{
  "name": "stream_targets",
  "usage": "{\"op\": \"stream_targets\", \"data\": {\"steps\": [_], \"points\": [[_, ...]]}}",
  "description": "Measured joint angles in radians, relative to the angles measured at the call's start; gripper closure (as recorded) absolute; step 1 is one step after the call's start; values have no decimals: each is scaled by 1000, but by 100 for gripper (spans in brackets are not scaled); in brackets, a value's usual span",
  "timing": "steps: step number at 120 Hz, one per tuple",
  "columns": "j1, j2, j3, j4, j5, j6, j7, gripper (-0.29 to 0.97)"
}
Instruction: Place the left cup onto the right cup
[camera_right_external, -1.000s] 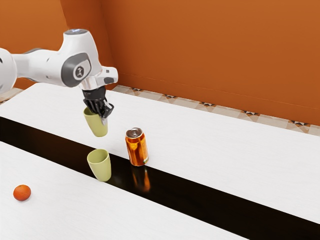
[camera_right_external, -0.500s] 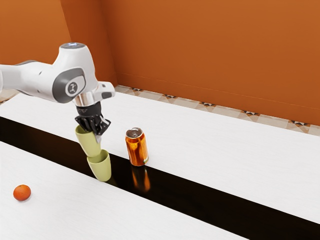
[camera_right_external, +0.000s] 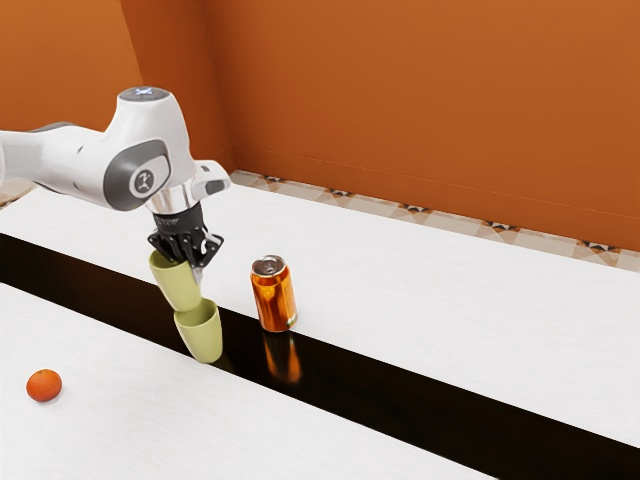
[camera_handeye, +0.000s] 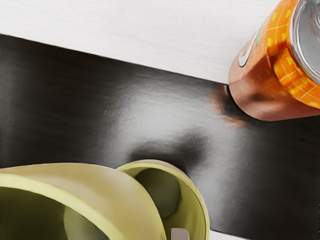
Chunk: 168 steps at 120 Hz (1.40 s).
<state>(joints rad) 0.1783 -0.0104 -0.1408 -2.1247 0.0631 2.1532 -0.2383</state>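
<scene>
the arm (camera_right_external: 75, 165) is angled down from the exterior view's left – the gripper (camera_right_external: 186, 254) is clamped on the tilted cup (camera_right_external: 176, 284), whose base is set at the mouth of the standing cup (camera_right_external: 201, 333).

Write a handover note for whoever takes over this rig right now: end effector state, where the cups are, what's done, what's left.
End effector: shut on the held cup, gripping its rim.
Held cup: tilted, with its base at the mouth of the standing cup, which is next to the can.
Done: cup picked up and at its target.
Left: seat it in the standing cup, release, withdraw.
</scene>
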Motion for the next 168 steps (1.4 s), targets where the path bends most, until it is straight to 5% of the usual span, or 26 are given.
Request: {"op": "stream_targets", "data": {"steps": [120, 168], "points": [[-99, -21, -52, 2, 12, -14, -205, 78], [-27, -18, -52, 5, 19, -31, -232, 78]]}}
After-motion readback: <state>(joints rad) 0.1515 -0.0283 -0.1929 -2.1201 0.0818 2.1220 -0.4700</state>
